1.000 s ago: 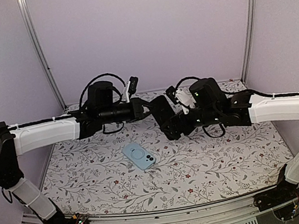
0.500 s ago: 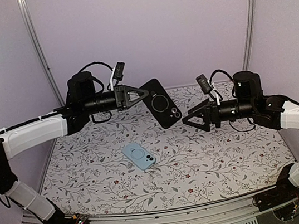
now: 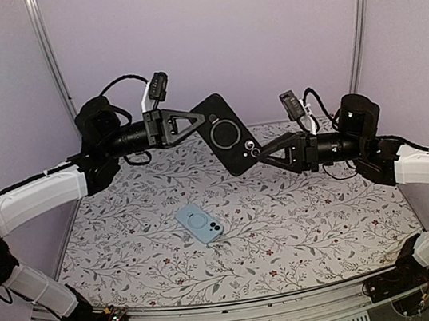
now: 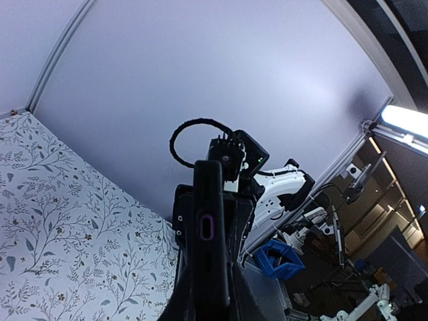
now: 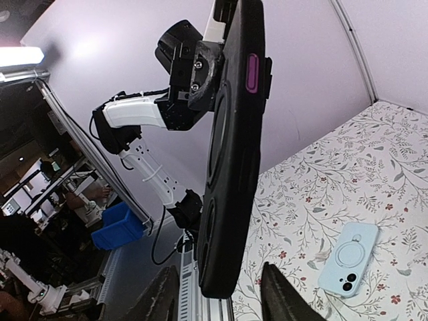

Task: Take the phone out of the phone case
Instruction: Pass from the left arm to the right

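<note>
A black phone case (image 3: 227,134) hangs in the air above the back of the table, its ringed back and camera holes facing the top camera. My left gripper (image 3: 197,123) is shut on its upper left end. In the left wrist view I see the case edge-on (image 4: 210,234) between the gripper's (image 4: 210,297) fingers. A purple side button shows on its edge (image 5: 252,72); I cannot make out the phone itself. My right gripper (image 3: 261,156) straddles the case's lower right end (image 5: 231,200). Its (image 5: 221,297) fingers stand open, with gaps on both sides.
A light blue phone-shaped item (image 3: 200,223) with a ring and camera lenses lies flat on the floral table cover (image 3: 313,226), below the held case; it also shows in the right wrist view (image 5: 348,257). Metal frame posts (image 3: 56,71) stand at the back corners.
The left arm has lifted the black case higher. The right gripper, drawn back to the right half a second ago, has come in around the case's lower end and narrowed its jaws.
</note>
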`<state>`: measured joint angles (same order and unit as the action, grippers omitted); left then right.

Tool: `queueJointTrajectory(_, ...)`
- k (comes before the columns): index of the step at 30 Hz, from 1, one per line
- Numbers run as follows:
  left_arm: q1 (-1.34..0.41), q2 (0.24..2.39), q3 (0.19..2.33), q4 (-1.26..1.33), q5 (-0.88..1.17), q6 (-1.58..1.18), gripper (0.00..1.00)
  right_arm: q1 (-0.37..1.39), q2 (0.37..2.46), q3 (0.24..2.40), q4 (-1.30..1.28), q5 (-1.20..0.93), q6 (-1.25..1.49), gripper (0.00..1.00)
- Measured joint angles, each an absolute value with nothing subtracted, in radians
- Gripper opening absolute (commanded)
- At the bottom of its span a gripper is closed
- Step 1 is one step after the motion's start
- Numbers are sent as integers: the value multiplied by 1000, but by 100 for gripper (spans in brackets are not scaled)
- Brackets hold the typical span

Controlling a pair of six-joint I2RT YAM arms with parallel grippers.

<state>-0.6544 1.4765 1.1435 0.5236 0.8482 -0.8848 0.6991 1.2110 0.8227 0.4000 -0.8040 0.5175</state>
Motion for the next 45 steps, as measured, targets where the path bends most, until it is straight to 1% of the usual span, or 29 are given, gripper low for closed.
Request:
queueJointTrajectory(3, -657, 1477, 1133, 546, 857, -898, 0, 699, 1225, 823, 444, -828, 551, 27)
queueJointTrajectory(7, -659, 1477, 1122, 567, 862, -910, 0, 699, 1240, 825, 472, -852, 579, 18)
queueJointTrajectory(11, -661, 1477, 1117, 589, 868, -905, 0, 699, 1250, 826, 484, -872, 596, 1)
queueJointTrajectory(12, -661, 1477, 1117, 595, 871, -899, 0, 699, 1251, 825, 483, -876, 611, 0)
queueJointTrajectory(14, -662, 1477, 1116, 607, 877, -894, 0, 699, 1251, 826, 487, -883, 616, 0)
queueJointTrajectory(15, -662, 1477, 1116, 611, 879, -894, 0, 699, 1251, 827, 488, -888, 615, 2)
queueJointTrajectory(17, -663, 1478, 1115, 621, 882, -894, 0, 699, 1251, 828, 495, -898, 614, 21)
queueJointTrajectory(19, -664, 1480, 1115, 634, 886, -898, 0, 699, 1251, 830, 500, -905, 618, 34)
queueJointTrajectory(21, -667, 1482, 1115, 641, 886, -910, 0, 699, 1254, 836, 515, -921, 606, 37)
queueJointTrajectory(23, -672, 1482, 1113, 651, 886, -917, 0, 699, 1261, 846, 525, -931, 609, 34)
queueJointTrajectory(24, -674, 1482, 1113, 655, 886, -918, 0, 699, 1264, 848, 529, -934, 608, 31)
queueJointTrajectory(31, -680, 1488, 1108, 670, 878, -921, 0, 703, 1290, 853, 546, -942, 606, 22)
queueJointTrajectory(33, -681, 1492, 1103, 676, 876, -921, 0, 707, 1297, 856, 546, -941, 604, 15)
queueJointTrajectory(35, -680, 1493, 1098, 680, 873, -920, 0, 708, 1301, 857, 541, -937, 604, 1)
queueJointTrajectory(37, -680, 1493, 1096, 693, 866, -901, 0, 708, 1306, 857, 526, -927, 624, 0)
queueJointTrajectory(38, -680, 1493, 1094, 693, 863, -895, 6, 709, 1307, 857, 524, -922, 622, 0)
queueJointTrajectory(39, -680, 1493, 1089, 693, 861, -890, 14, 709, 1308, 857, 520, -922, 616, 0)
queueJointTrajectory(40, -680, 1493, 1085, 693, 858, -886, 26, 709, 1308, 857, 514, -920, 614, 0)
queueJointTrajectory(41, -680, 1493, 1083, 691, 853, -881, 44, 709, 1308, 857, 506, -915, 608, 0)
queueJointTrajectory(43, -682, 1491, 1081, 675, 839, -867, 70, 712, 1308, 862, 470, -892, 570, 0)
queueJointTrajectory(44, -683, 1487, 1079, 660, 826, -863, 86, 713, 1308, 865, 445, -879, 548, 0)
queueJointTrajectory(45, -683, 1481, 1078, 646, 816, -859, 98, 715, 1307, 867, 418, -864, 525, 0)
